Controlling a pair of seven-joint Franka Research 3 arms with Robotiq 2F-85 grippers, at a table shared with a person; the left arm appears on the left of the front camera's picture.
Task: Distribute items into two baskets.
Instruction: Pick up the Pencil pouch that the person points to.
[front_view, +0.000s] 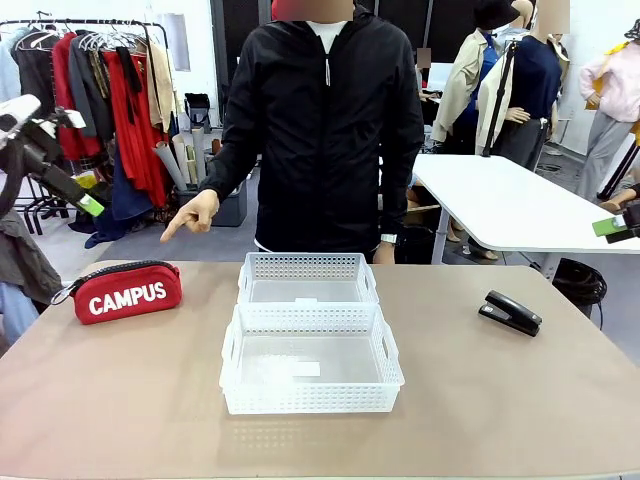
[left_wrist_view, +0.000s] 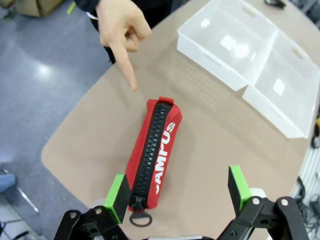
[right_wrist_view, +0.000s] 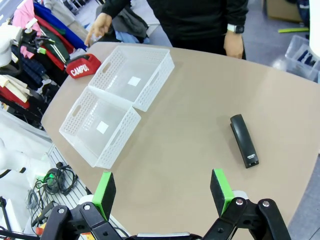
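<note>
This looks like a lab or workroom, not a home. At the far left a clothes rack (front_view: 100, 80) holds many hanging garments, and rolls (front_view: 183, 155) stand beside it. A white work table (front_view: 500, 200) stands at the far right on a smooth grey floor (left_wrist_view: 40, 75). Loose cables (right_wrist_view: 52, 177) lie beside the tan table (front_view: 120, 400).

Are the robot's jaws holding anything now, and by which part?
Nothing: the left gripper and right gripper are open; the CAMPUS pouch and stapler lie untouched.
</note>
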